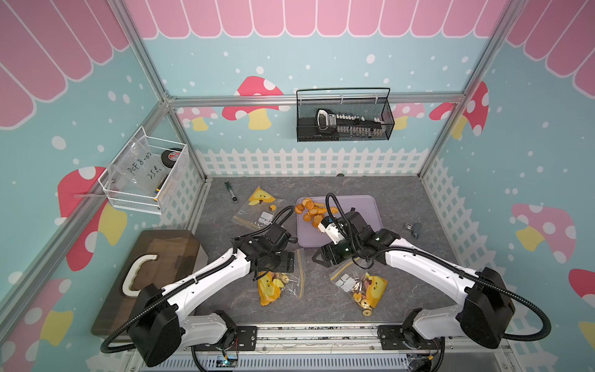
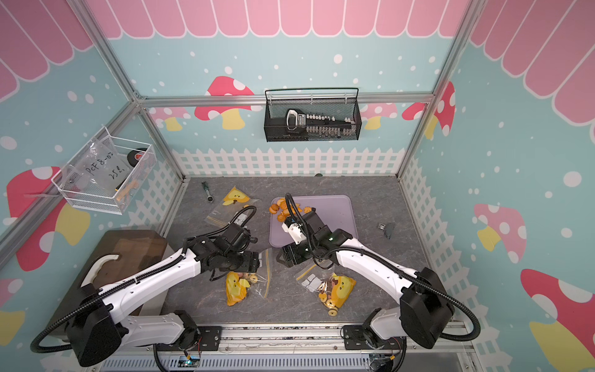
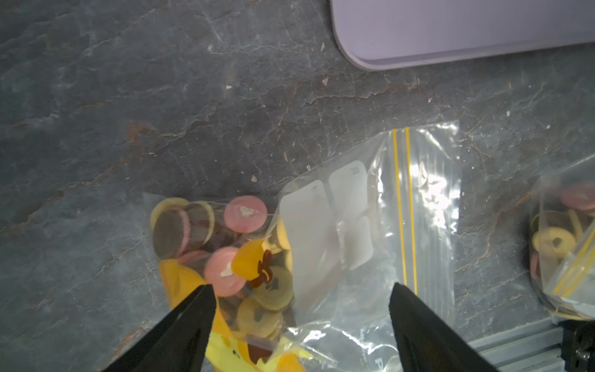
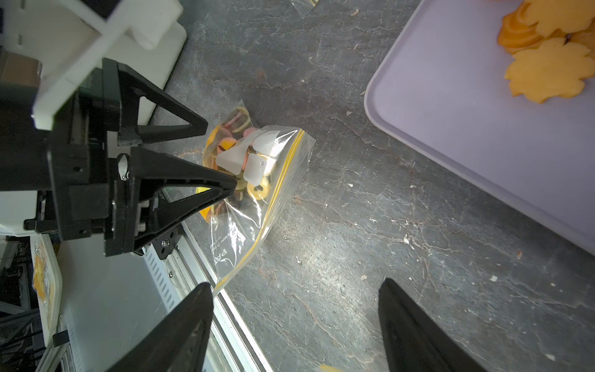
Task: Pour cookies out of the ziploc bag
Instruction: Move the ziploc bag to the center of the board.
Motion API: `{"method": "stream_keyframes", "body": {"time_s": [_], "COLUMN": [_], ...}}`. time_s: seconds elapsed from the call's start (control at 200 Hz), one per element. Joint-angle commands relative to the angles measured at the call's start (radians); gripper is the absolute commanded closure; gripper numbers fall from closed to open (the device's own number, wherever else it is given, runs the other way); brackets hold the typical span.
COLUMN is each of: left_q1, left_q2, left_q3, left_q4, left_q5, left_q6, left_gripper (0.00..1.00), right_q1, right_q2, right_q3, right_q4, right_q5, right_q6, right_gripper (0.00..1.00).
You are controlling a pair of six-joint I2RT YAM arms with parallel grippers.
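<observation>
A ziploc bag (image 3: pixel 338 232) with a yellow duck print lies near the table's front, holding pink, brown and tan ring cookies (image 3: pixel 244 214). My left gripper (image 3: pixel 301 286) hangs open just above it, one finger on each side, not gripping. It shows in the right wrist view too, left gripper (image 4: pixel 220 156) over the ziploc bag (image 4: pixel 257 167). My right gripper (image 1: pixel 317 260) is open over bare table, just in front of the purple tray (image 1: pixel 354 232). Orange cookies (image 1: pixel 314 211) lie heaped in the tray's back left corner. A second filled bag (image 1: pixel 357 285) lies front right.
A flattened bag (image 1: pixel 257 206) lies behind the left arm, with a small tool (image 1: pixel 231 190) next to it. A dark wooden board with a white handle (image 1: pixel 154 257) sits at the left. Small metal parts (image 1: pixel 413 228) lie right of the tray. Wire baskets hang on the walls.
</observation>
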Motion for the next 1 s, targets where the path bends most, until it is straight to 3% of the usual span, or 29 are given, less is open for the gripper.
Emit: {"method": "stream_keyframes", "body": {"time_s": [0.0,0.26,0.505,0.625,0.751,0.991], "left_q1": [-0.007,-0.012,-0.021,-0.021,-0.021,-0.021], "left_q2": [0.03,0.107,0.165,0.176,0.191,0.225], "left_q3": [0.063,0.102,0.109,0.108,0.105,0.103], "left_q4": [-0.002,-0.059,-0.06,-0.055,-0.049,-0.046], "left_q5": [0.031,0.067,0.07,0.08,0.089,0.063], "left_q6": [0.087,0.153,0.156,0.161,0.165,0.161], "left_gripper": [0.11,0.11,0.22,0.35,0.64,0.88], "right_q1": [-0.027,-0.109,-0.145,-0.149,-0.151,-0.154], "right_q2": [-0.034,-0.064,-0.08,-0.08,-0.082,-0.091], "right_q3": [-0.022,-0.04,-0.047,-0.056,-0.063,-0.069], "right_q4": [0.005,-0.022,-0.034,-0.032,-0.031,-0.031], "right_q5": [0.004,-0.032,-0.065,-0.071,-0.068,-0.067], "right_q6": [-0.006,-0.04,-0.061,-0.066,-0.066,-0.068], "right_gripper": [0.2,0.2,0.21,0.21,0.22,0.21]}}
